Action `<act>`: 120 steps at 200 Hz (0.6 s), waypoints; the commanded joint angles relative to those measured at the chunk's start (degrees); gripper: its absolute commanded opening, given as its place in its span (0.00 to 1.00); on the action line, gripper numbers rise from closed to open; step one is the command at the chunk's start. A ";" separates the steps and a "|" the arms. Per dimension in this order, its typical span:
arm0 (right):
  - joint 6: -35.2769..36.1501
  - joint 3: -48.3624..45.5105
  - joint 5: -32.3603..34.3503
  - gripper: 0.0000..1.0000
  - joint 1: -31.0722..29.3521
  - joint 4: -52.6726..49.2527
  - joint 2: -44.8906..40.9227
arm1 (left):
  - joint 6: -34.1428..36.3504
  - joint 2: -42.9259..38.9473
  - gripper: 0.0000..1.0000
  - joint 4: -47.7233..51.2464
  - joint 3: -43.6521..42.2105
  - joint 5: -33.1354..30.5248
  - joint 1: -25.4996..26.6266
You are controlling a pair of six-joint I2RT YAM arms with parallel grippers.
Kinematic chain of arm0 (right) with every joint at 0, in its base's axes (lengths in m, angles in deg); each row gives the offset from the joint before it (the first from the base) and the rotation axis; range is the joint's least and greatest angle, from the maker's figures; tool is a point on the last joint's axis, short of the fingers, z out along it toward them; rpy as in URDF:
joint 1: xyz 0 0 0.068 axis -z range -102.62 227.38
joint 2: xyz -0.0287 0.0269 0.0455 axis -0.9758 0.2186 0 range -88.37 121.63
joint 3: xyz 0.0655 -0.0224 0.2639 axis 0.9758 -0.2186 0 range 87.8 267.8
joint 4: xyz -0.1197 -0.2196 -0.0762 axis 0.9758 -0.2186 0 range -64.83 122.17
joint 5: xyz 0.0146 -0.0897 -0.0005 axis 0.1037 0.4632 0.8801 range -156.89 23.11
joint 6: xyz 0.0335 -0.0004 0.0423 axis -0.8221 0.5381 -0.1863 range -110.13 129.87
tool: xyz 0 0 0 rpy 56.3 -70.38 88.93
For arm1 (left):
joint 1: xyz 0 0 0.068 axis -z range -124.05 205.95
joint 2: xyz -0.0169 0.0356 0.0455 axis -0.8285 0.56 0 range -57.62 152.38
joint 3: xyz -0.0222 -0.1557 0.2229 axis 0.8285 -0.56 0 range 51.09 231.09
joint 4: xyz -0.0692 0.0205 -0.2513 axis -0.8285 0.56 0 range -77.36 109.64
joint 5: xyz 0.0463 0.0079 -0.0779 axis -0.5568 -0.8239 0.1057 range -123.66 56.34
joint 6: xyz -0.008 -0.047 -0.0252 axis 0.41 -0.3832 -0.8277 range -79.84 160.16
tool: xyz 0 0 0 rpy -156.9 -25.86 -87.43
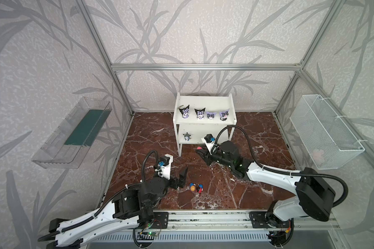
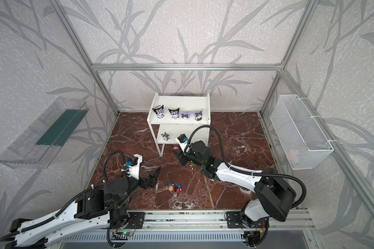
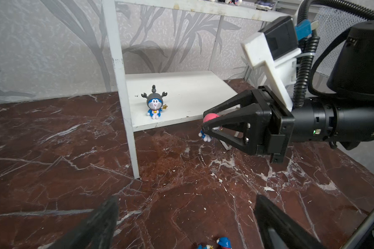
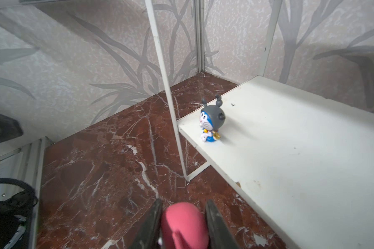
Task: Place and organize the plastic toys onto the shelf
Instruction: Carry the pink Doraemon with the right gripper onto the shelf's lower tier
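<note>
Shelf point(image 1: 203, 101) mid-frame in both top views. Four pointed-ear figurines point(image 1: 200, 113) on upper tier, grey-headed figurine point(image 1: 186, 136) on lower tier. My right claw point(image 3: 205, 120) clamped on pink-headed figurine point(image 4: 181, 222), just off lower tier's front edge. My left claw point(image 3: 186, 204) spread wide over surface point(image 1: 246, 194), near orange-headed figurine point(image 1: 192, 187) and black-red figurine point(image 1: 200, 188), lower center.

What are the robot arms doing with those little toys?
They are tidying toys onto the white shelf. The right gripper holds a pink-headed toy near the lower board, where a grey-headed toy sits. Four pointy-eared toys stand on top. The left gripper is open near two toys on the floor.
</note>
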 commanded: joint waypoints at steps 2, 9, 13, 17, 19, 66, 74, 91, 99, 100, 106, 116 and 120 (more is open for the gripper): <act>2.41 3.20 4.42 0.19 0.48 1.84 1.87 | 1.04 -0.52 0.99 9.91 2.53 -1.41 -0.16; 2.35 3.53 4.53 0.19 0.57 2.33 2.36 | 1.55 -0.58 0.99 10.99 2.97 -1.32 -0.13; 2.27 3.76 4.64 0.19 0.65 2.57 2.67 | 1.81 -0.52 0.99 11.61 3.18 -1.24 -0.12; 2.19 3.99 4.86 0.19 0.66 2.67 2.95 | 2.08 -0.51 0.99 12.09 3.38 -1.13 -0.11; 2.14 4.09 4.94 0.19 0.66 2.78 3.10 | 2.23 -0.53 0.99 12.45 3.48 -1.14 -0.17; 1.98 7.01 5.59 0.20 1.58 3.61 6.09 | 6.23 -2.96 0.99 15.44 4.45 1.41 -0.18; 1.99 7.50 5.50 0.20 1.75 3.59 6.41 | 6.25 -3.10 0.99 15.22 4.39 1.53 -0.13; 2.03 8.54 5.46 0.20 2.13 3.26 7.09 | 6.59 -3.40 0.99 14.54 3.80 2.23 -0.14; 2.14 8.93 5.43 0.20 2.28 3.13 7.31 | 6.62 -3.34 0.99 14.34 3.67 2.54 -0.15; 2.16 9.00 5.46 0.20 2.30 3.06 7.36 | 6.63 -3.33 1.00 14.27 3.67 2.59 -0.17; 2.11 9.27 5.78 0.20 2.40 3.07 7.62 | 6.67 -3.32 0.99 14.13 3.60 2.89 -0.18; 2.02 9.54 5.92 0.20 2.57 3.32 8.07 | 6.88 -3.23 0.99 13.93 3.48 3.20 -0.18; 2.01 9.64 5.99 0.20 2.59 3.37 8.25 | 6.97 -3.21 0.99 13.83 3.45 3.36 -0.11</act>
